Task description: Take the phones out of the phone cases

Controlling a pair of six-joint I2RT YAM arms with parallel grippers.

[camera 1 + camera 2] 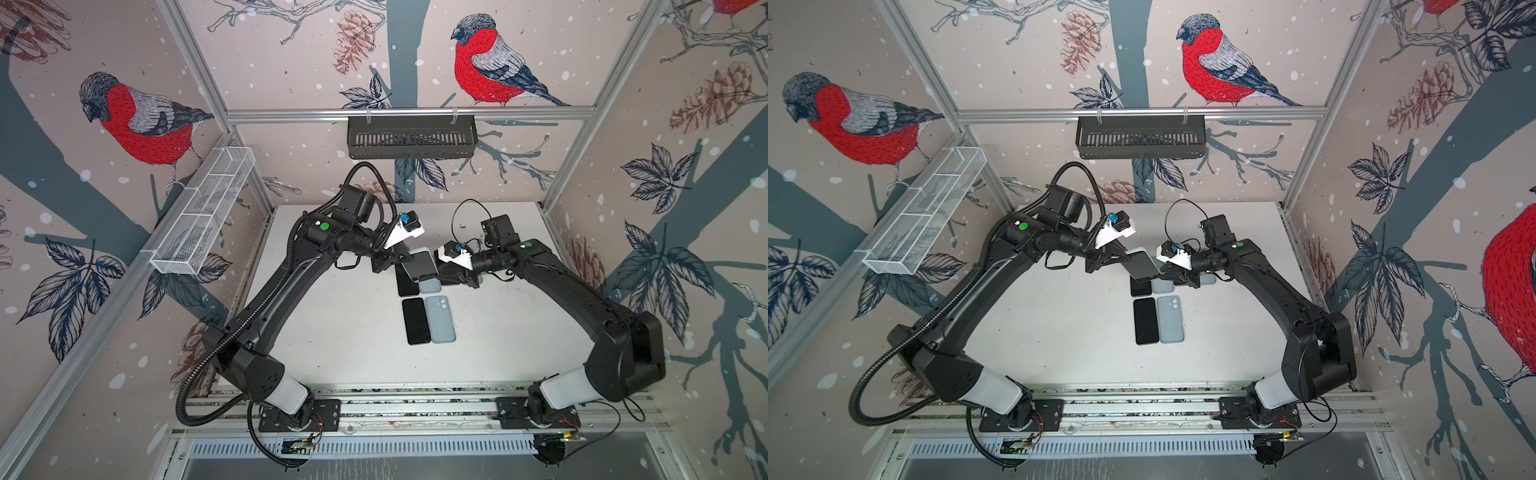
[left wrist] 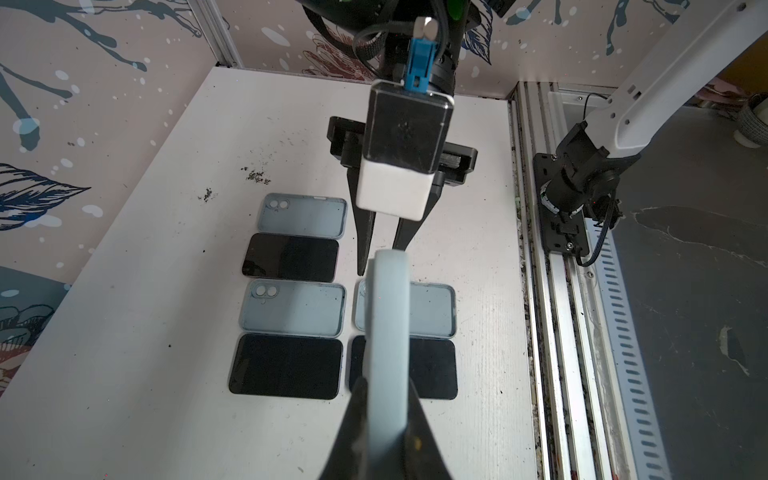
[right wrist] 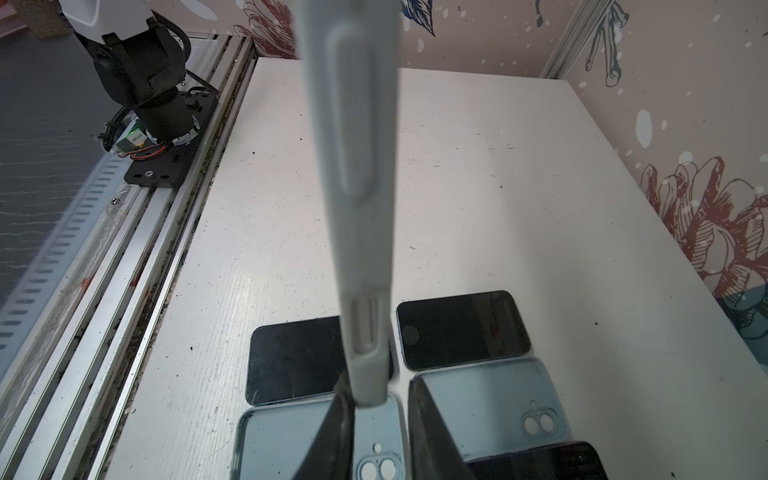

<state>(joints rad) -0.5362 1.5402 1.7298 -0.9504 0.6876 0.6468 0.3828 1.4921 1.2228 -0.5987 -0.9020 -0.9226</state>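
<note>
Both arms bend inward and meet above the table (image 1: 332, 324). The left gripper (image 2: 386, 382) pinches one end of the raised, edge-on phone case (image 2: 388, 316). The right gripper (image 3: 378, 380) straddles the other end with its jaws slightly apart, and from above the wrist cameras hide the fingertips.

pale blue phone case (image 2: 388, 332) up in mid-air, edge-on to both wrist views, tilted in both top views, dark-screened phone (image 1: 420, 266) seated inside, moulded buttons along the side.

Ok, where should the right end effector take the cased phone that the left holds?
Its free end, opposite the left end effector, approaching from the right. The cased phone hangs clear of the table; pinch across its thin flat faces.
</note>
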